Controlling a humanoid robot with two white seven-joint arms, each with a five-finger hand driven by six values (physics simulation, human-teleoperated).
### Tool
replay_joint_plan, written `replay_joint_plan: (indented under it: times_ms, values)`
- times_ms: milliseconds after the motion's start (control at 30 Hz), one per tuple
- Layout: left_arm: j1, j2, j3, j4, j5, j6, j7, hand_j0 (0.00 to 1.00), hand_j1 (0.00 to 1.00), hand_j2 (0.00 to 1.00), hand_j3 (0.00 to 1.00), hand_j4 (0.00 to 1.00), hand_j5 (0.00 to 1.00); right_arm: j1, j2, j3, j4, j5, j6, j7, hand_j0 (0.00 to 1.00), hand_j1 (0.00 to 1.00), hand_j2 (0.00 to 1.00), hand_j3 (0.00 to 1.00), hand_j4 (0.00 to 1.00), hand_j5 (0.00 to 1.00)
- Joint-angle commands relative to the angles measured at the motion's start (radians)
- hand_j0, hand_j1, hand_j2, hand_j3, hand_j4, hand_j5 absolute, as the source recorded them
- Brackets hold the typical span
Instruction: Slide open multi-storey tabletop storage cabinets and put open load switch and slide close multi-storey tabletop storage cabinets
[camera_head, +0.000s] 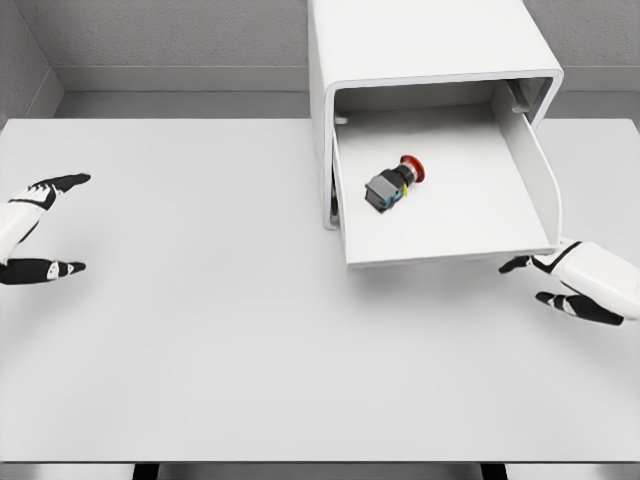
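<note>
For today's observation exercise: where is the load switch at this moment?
In the head view the load switch lies on its side inside the pulled-out drawer of the white cabinet, right of the table's middle, near the drawer's centre.

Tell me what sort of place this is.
Likely a simulated robot test bench: a bare white tabletop against plain grey walls, holding only a white storage cabinet whose open drawer contains a small red-button switch.

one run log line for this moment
drawer: open | load switch: lying inside | left hand: open, far left | right hand: open, near drawer front | next: close
</note>
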Motion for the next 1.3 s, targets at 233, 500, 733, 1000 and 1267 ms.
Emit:
replay_joint_plan:
  times_ms: [233, 500, 733, 1000, 1267]
  values:
    - [0.006, -0.013, -0.002, 0.088, 0.008, 0.002, 0.0, 1.0, 1.0, 1.0, 1.0, 1.0, 1.0, -0.009, 0.009, 0.071, 0.038, -0.08, 0.004, -0.008, 0.7, 0.7, 0.7, 0.7, 0.7, 0.7]
    - [0.006, -0.013, -0.003, 0.095, 0.008, 0.002, 0.0, 1.0, 1.0, 1.0, 1.0, 1.0, 1.0, 0.031, -0.005, 0.074, 0.002, -0.077, 0.004, -0.016, 0.69, 0.69, 0.69, 0.69, 0.69, 0.69]
    - [0.006, -0.015, -0.003, 0.095, 0.008, 0.002, 0.0, 1.0, 1.0, 1.0, 1.0, 1.0, 1.0, 0.172, -0.008, -0.085, -0.096, -0.077, 0.004, -0.008, 0.69, 0.69, 0.69, 0.69, 0.69, 0.69]
    - [0.006, -0.024, -0.002, 0.094, 0.009, 0.002, 0.0, 1.0, 1.0, 1.0, 1.0, 1.0, 1.0, 0.167, -0.015, -0.108, -0.108, -0.082, 0.004, -0.007, 0.69, 0.69, 0.69, 0.69, 0.69, 0.69]
    - [0.008, -0.025, -0.003, 0.094, 0.009, 0.002, 0.0, 1.0, 1.0, 1.0, 1.0, 1.0, 1.0, 0.138, -0.025, -0.105, -0.11, -0.083, 0.004, -0.007, 0.7, 0.7, 0.7, 0.7, 0.7, 0.7]
